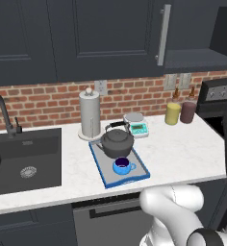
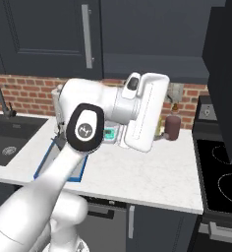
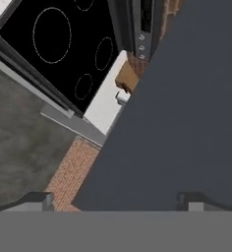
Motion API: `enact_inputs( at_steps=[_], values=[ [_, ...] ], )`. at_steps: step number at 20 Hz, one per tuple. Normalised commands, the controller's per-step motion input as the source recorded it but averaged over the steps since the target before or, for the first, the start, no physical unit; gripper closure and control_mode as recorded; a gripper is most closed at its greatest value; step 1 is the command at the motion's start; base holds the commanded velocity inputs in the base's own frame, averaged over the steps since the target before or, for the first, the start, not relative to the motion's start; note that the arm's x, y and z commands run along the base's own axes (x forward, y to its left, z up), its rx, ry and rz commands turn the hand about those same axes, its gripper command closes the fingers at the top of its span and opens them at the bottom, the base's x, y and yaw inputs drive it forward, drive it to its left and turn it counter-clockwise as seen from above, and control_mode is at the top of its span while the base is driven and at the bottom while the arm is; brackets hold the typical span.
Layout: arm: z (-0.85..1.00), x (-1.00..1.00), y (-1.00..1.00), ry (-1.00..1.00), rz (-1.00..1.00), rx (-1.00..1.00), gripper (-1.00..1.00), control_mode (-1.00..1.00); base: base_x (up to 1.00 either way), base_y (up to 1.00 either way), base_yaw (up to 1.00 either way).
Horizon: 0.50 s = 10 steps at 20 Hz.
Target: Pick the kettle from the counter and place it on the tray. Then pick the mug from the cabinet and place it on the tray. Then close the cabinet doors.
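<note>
With its jaws spread wide and empty, the claw (image 3: 116, 199) faces a dark navy cabinet door (image 3: 187, 108) above the stove (image 3: 64, 44). On the counter (image 1: 182, 153), kettle (image 1: 117, 142) and mug (image 1: 122, 166) sit on the tray (image 1: 142, 173).

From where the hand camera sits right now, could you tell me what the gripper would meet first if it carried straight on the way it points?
Most likely the dark navy cabinet door: its flat face sits right ahead of the open gripper. How near it is cannot be judged.
</note>
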Motion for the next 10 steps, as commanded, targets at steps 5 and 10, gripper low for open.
enact_inputs(
  at_steps=[5,10],
  values=[
    [0.02,-0.51,-0.35,-0.04,-0.47,-0.08,-1.00,-1.00,0.00,0.00,0.00],
    [0.01,-0.65,-0.28,-0.17,-0.33,-0.22,-1.00,-1.00,0.00,0.00,0.00]
  ],
)
